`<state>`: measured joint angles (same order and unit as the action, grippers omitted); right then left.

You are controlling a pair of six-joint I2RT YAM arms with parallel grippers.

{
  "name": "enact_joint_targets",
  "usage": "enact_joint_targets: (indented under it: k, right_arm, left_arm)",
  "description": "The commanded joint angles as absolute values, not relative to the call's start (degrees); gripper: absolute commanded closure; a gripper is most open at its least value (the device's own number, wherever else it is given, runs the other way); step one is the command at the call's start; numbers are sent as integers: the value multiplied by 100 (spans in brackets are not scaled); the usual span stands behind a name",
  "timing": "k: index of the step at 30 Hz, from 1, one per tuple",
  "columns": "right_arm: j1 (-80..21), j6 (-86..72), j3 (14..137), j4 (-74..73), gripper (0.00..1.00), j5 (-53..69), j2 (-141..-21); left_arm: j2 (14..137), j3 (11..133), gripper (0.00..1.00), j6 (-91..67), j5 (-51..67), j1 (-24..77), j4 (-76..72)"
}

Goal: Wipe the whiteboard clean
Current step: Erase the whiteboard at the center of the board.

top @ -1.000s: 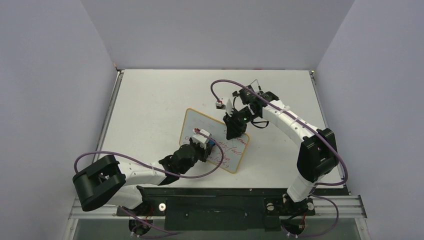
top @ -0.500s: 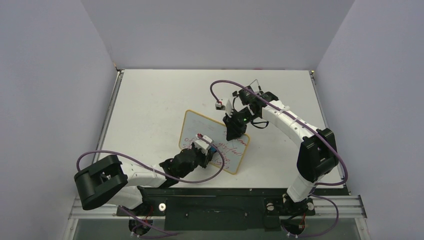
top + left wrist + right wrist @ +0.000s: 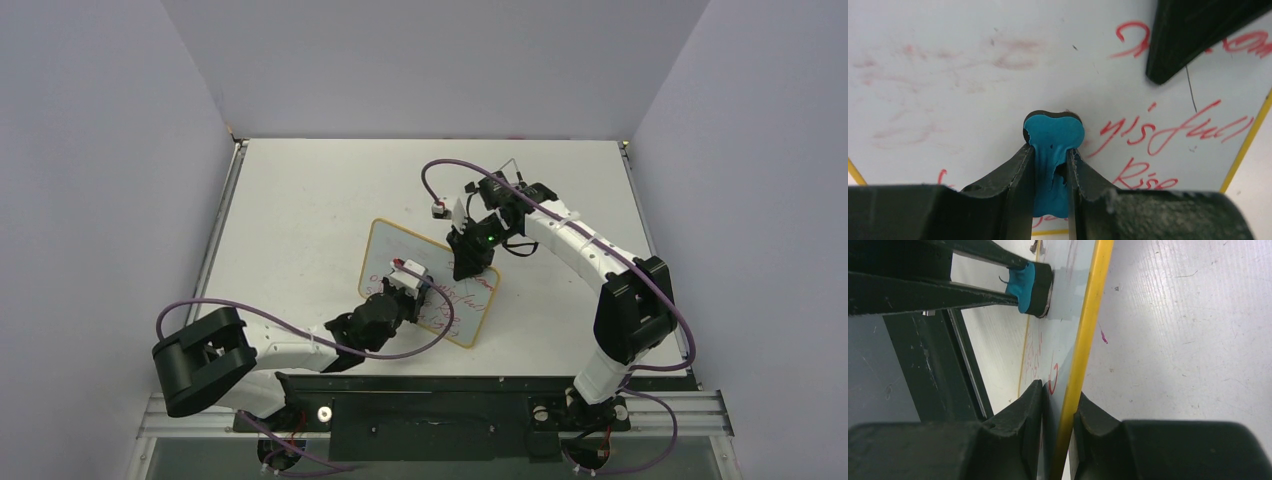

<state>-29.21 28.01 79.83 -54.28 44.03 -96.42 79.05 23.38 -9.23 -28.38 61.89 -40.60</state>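
Note:
The whiteboard (image 3: pixel 395 253) stands tilted mid-table, with a thin yellow-wood frame and red handwriting. My left gripper (image 3: pixel 418 290) is shut on a blue-and-black eraser (image 3: pixel 1053 130) pressed against the board face (image 3: pixel 948 60), left of the red words. The area to the eraser's left holds faint pink smears and, lower down, some red writing. My right gripper (image 3: pixel 468 262) is shut on the board's top edge; in the right wrist view its jaws clamp the yellow frame (image 3: pixel 1087 335), and the eraser (image 3: pixel 1030 283) shows against the board. Its dark finger (image 3: pixel 1193 35) shows in the left wrist view.
The white table (image 3: pixel 320 190) is walled by grey panels at the back and sides. Purple cables loop from both arms. The black base rail (image 3: pixel 430 400) runs along the near edge.
My left gripper has moved the eraser a little to the right and toward the near edge across the board, then slightly back up. The right gripper and the board have not moved.

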Motion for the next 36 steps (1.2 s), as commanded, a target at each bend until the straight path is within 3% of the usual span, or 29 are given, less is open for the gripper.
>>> enact_joint_targets:
  k: [1,8,18,28,36]
  right_arm:
    - [-3101,3366,7840,-5651,100,3964,-9840]
    - [-3092,3366,7844,-5658,100,3978,-9837]
    - [-3096,3368,7841,-5653,100,3973,-9850]
    - [-3101,3375,7844,-5658,100,3979,-9841]
    - [-3100,3375,7842,-5658,100,3973,-9848]
  left_arm:
    - [7730,2601,100,-859,-3159,6054,-4486]
    - [8103,2371,100,-981,-2008,6229,-4594]
    - [8177,2328,100,-986,-2255,6577,-4544]
    - [7409,2229,100,-1001,-2345,5315,-3788]
    - [7252,1968,100,-938,-1667,5562,-4047]
